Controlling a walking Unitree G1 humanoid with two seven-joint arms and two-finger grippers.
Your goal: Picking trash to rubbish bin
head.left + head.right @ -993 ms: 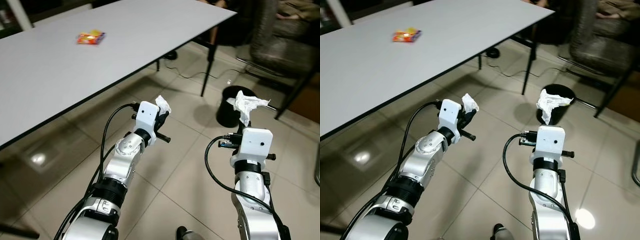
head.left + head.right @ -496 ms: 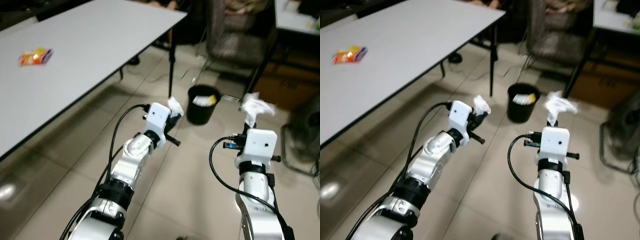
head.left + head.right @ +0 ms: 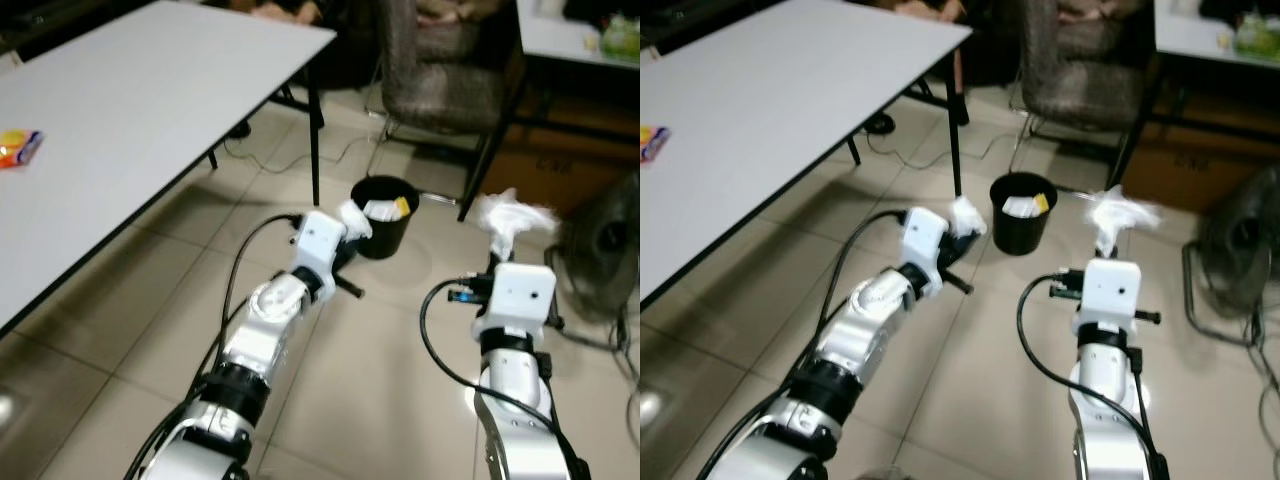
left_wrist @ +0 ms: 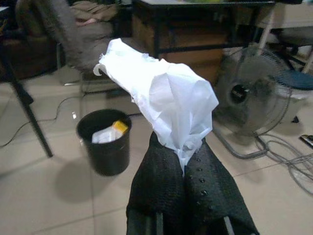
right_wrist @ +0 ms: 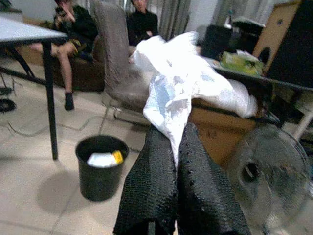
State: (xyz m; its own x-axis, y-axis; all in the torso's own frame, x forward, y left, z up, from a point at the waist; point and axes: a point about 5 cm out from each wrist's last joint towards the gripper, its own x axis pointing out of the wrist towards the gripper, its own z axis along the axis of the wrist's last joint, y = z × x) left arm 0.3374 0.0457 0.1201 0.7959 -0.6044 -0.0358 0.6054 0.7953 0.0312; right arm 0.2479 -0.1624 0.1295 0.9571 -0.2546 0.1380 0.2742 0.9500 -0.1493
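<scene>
Your target is the black rubbish bin, standing upright on the tiled floor ahead of you, just past the corner leg of the grey table and in front of a padded chair; it already holds some white and yellow scraps. Both arms are loaded. Your left gripper has its two fingers pressed together on a crumpled white tissue that sticks up and forward out of the tips. Your right gripper is likewise pinched tight on a second white tissue wad. The relation that matters: the bin lies forward of both grippers and lower than them, and from the head camera the left tissue sits right by the bin's near rim on its left side, while the right one is held off to the bin's right, well apart from it. So I'd judge the left arm the nearer one for the first drop. That arm is stretched forward and slightly inward, forearm pointing toward the bin; the right forearm stands nearly straight ahead, wrist raised. Neither tissue looks to be over the bin's mouth yet, so carry the left tips a little further forward and rightward before you let go.
</scene>
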